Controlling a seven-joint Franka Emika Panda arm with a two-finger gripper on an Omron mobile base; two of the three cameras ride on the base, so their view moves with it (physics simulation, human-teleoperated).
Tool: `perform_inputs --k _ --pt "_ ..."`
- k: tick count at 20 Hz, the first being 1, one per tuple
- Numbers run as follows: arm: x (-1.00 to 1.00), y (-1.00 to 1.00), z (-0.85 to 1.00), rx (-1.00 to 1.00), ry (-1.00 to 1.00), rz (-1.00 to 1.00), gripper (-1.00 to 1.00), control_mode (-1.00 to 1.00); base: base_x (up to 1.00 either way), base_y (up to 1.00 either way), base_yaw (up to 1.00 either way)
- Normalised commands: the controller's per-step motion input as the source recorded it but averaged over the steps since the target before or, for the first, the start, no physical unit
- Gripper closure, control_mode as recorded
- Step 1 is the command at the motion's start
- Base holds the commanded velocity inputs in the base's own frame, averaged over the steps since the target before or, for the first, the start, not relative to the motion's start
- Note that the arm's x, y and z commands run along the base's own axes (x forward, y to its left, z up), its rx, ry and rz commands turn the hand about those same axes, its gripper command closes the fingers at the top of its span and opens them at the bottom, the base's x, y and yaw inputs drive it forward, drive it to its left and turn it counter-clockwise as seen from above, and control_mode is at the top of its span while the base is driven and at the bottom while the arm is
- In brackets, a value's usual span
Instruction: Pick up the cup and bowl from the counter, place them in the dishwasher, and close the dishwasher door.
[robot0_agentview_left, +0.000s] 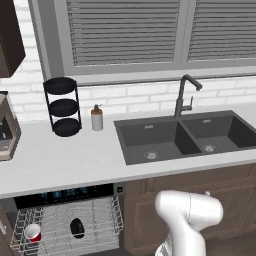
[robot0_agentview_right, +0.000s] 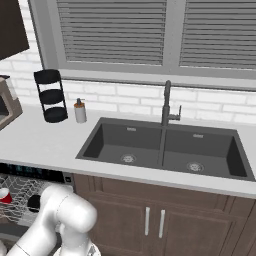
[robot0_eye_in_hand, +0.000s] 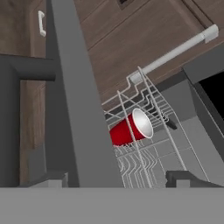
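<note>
Beside the sink (robot0_agentview_left: 180, 137), soap bottle (robot0_agentview_left: 97, 118) and stand (robot0_agentview_left: 63, 106); below, rack (robot0_agentview_left: 70, 227) holds cup (robot0_agentview_left: 33, 233), bowl (robot0_agentview_left: 77, 227); gripper (robot0_eye_in_hand: 113, 177) fingers wide apart, empty; no writing readable.

We see a glossy red plastic cup (robot0_eye_in_hand: 130, 127) in a white wire rack (robot0_agentview_left: 95, 220), a smooth matt counter (robot0_agentview_left: 75, 160), and brown wood-grain cabinet doors (robot0_agentview_right: 165, 220).

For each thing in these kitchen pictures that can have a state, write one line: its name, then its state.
cup: standing upright in the rack
bowl: in the rack, standing on edge
dishwasher: open, white rack pulled out
dishwasher door: not closed
gripper: open, holding nothing
sink: empty
faucet: no water running
</note>
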Motion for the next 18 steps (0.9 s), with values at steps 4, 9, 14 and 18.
perform_inputs --k 4,9,14,18 --pt "1.00 -0.12 0.00 0.00 -0.26 -0.04 -1.00 -1.00 0.00 0.00 0.00" --pt "1.00 -0.01 0.09 -0.03 -0.32 -0.14 -1.00 -1.00 0.00 0.00 0.00" --pt "1.00 0.00 0.13 -0.13 -0.44 -0.27 -1.00 -1.00 0.00 0.00 0.00" --pt "1.00 -0.01 0.00 -0.08 -0.45 -0.32 -1.00 -1.00 0.00 0.00 0.00"
